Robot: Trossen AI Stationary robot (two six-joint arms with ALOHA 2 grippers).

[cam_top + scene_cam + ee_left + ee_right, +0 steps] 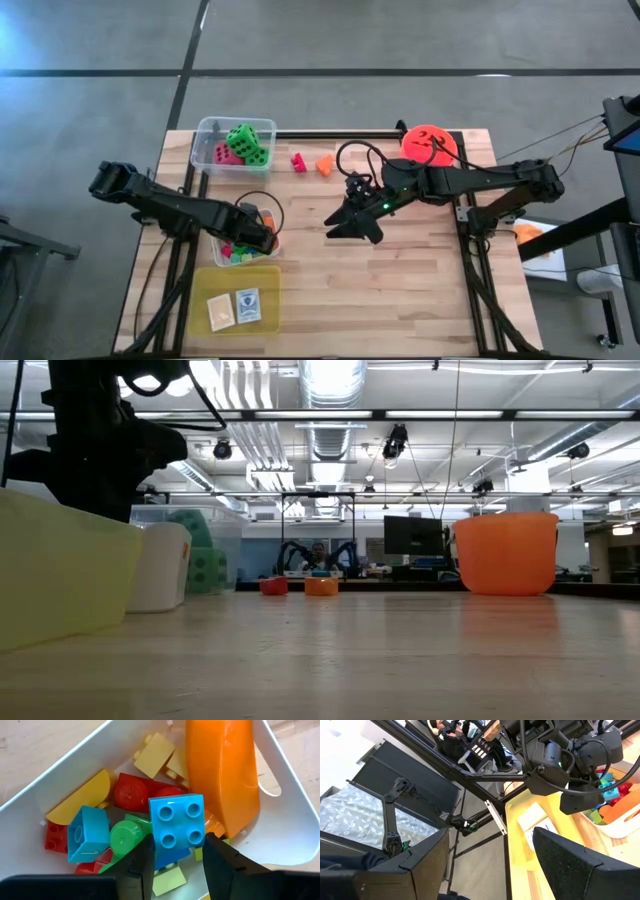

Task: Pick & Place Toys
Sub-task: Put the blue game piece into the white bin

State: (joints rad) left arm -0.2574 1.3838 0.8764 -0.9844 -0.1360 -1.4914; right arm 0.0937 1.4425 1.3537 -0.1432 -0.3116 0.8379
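Left gripper (175, 862) fingers clasp 1 blue block (177, 822).

Pale, smooth wood-plank table (400, 280); on it, white glossy plastic tub (295, 827) holding glossy studded blue plastic block (177, 822); translucent yellow plastic tray (268, 300).

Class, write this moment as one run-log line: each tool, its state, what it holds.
left tool: shut on blue block, over white tub | right tool: open, holding nothing, mid-table
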